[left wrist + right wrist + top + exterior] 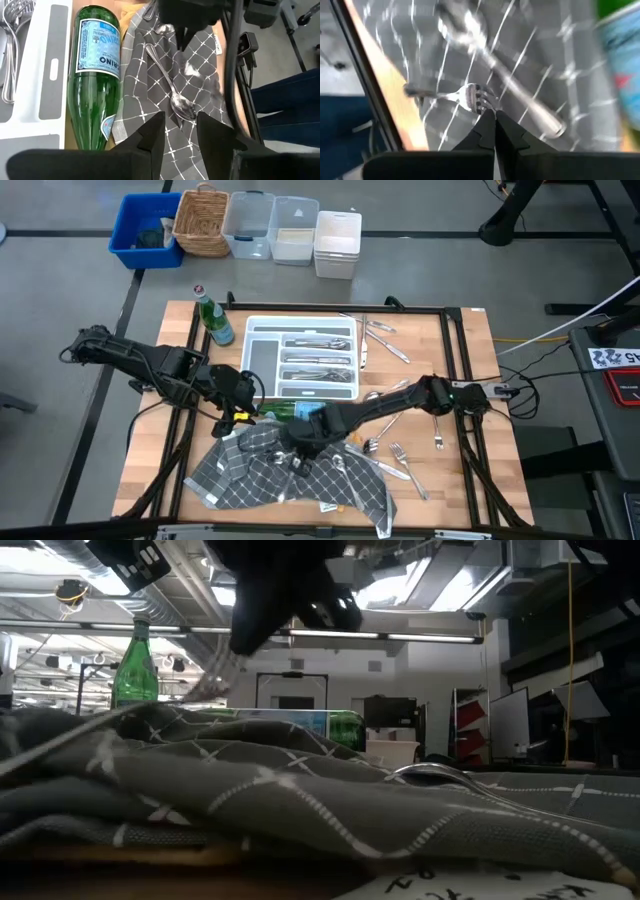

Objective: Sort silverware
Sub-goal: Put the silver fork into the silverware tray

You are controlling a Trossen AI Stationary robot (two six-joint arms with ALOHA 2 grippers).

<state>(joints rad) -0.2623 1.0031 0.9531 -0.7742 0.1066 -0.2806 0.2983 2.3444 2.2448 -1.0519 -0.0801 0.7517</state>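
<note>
The right gripper [493, 116] has its dark fingers pinched together on the tines of a small shiny silver metal fork [462, 95], over the grey checked cloth [530, 55]. Just beyond its tips lies a slim silver spoon [172, 85] on that cloth. The left gripper [179, 131] hovers near, fingers parted and empty, beside the lying green glass bottle [95, 65].

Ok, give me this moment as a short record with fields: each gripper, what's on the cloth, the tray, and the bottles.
right gripper: shut, tips holding the tines of a fork above the grey checked cloth
left gripper: open, above a spoon on the cloth
white tray: holds sorted silverware
green bottles: lying bottle between tray and cloth; upright bottle beside the tray
loose silverware: on the table beside the cloth
</note>
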